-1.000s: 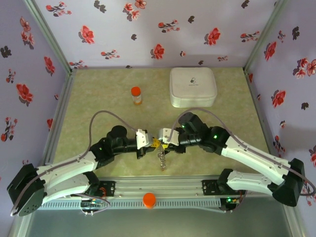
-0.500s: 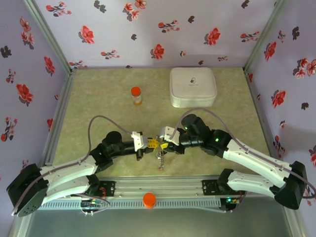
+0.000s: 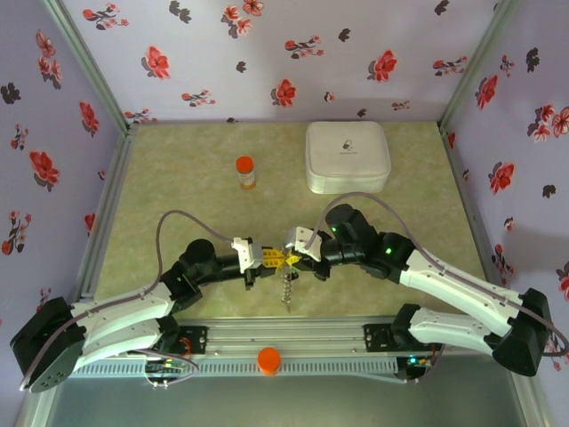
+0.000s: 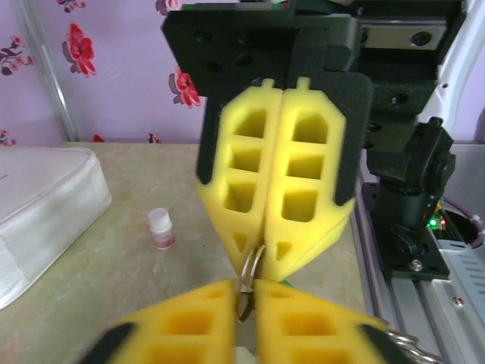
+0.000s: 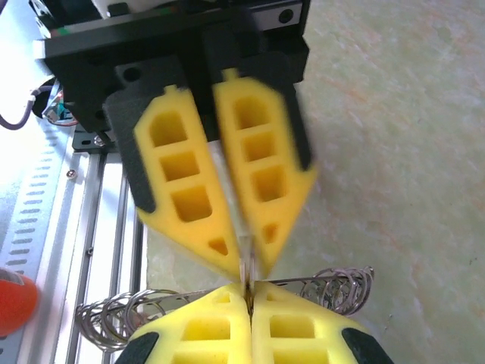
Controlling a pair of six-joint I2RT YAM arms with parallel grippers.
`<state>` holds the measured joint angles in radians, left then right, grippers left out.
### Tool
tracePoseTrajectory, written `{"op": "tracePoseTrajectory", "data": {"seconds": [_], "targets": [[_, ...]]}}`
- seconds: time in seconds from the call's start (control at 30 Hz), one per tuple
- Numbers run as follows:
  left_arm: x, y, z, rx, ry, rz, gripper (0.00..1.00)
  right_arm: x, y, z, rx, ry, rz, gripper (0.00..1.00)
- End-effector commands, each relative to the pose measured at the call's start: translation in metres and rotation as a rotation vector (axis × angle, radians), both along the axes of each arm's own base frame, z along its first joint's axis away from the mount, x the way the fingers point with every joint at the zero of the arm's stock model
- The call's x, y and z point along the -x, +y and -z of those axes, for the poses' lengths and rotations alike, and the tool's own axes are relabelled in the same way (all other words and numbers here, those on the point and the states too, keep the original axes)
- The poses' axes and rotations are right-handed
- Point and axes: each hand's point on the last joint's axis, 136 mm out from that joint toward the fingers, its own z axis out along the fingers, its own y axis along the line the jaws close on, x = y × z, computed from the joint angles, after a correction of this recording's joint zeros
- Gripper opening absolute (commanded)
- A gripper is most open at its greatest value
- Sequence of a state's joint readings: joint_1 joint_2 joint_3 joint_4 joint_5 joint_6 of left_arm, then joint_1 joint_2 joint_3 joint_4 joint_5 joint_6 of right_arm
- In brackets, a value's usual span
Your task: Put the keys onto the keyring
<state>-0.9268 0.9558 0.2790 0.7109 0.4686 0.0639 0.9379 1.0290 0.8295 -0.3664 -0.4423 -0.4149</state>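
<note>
The keyring (image 3: 286, 286) is a bunch of thin metal wire loops dangling between the two grippers near the table's front edge. My left gripper (image 3: 274, 259) and right gripper (image 3: 290, 258) meet tip to tip over it. In the left wrist view one loop of the keyring (image 4: 251, 265) runs from the right gripper (image 4: 261, 262) down into my left gripper (image 4: 244, 292), whose fingers stand a hair apart around the wire. In the right wrist view my right gripper (image 5: 248, 287) is shut tight on that wire, with coils of the keyring (image 5: 341, 288) hanging either side. No keys are visible.
An orange-capped bottle (image 3: 245, 172) and a white rounded-square case (image 3: 348, 157) stand at the back. A small white-capped vial (image 4: 160, 227) sits on the mat. The metal rail (image 3: 293, 336) with an orange knob (image 3: 268, 359) runs along the near edge. Flowered walls enclose three sides.
The right gripper has closed onto the ring wire. The left gripper's fingers have eased slightly apart, and the left arm has drawn a little to the left. The dangling loops shifted slightly.
</note>
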Motion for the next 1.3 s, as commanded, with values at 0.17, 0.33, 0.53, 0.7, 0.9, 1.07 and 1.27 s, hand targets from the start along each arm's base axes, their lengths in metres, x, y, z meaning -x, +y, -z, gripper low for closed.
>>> {"op": "tracePoseTrajectory", "data": {"seconds": [0.17,0.33,0.53,0.7,0.9,1.07,1.27], "targets": [[-0.012,-0.001,0.003,-0.126,-0.039,-0.05,0.24,-0.005,-0.007,0.002,0.127,-0.073,-0.023,0.0],[-0.011,-0.004,0.006,-0.17,-0.035,-0.026,0.21,-0.005,-0.008,0.011,0.222,-0.107,-0.043,0.0],[-0.004,-0.007,0.006,-0.177,-0.037,0.025,0.2,-0.002,-0.001,0.009,0.237,-0.124,-0.07,0.0],[0.001,-0.008,0.007,-0.179,-0.027,0.055,0.18,-0.003,0.002,0.006,0.227,-0.131,-0.076,0.0],[0.004,-0.009,0.006,-0.18,-0.024,0.075,0.07,-0.004,0.008,0.001,0.205,-0.145,-0.073,0.0],[0.005,-0.008,0.004,-0.169,-0.037,0.078,0.0,-0.005,0.007,0.0,0.201,-0.14,-0.056,0.03],[0.007,-0.005,-0.005,-0.106,-0.064,0.068,0.0,-0.006,-0.006,-0.001,0.17,-0.177,-0.01,0.26]]}}
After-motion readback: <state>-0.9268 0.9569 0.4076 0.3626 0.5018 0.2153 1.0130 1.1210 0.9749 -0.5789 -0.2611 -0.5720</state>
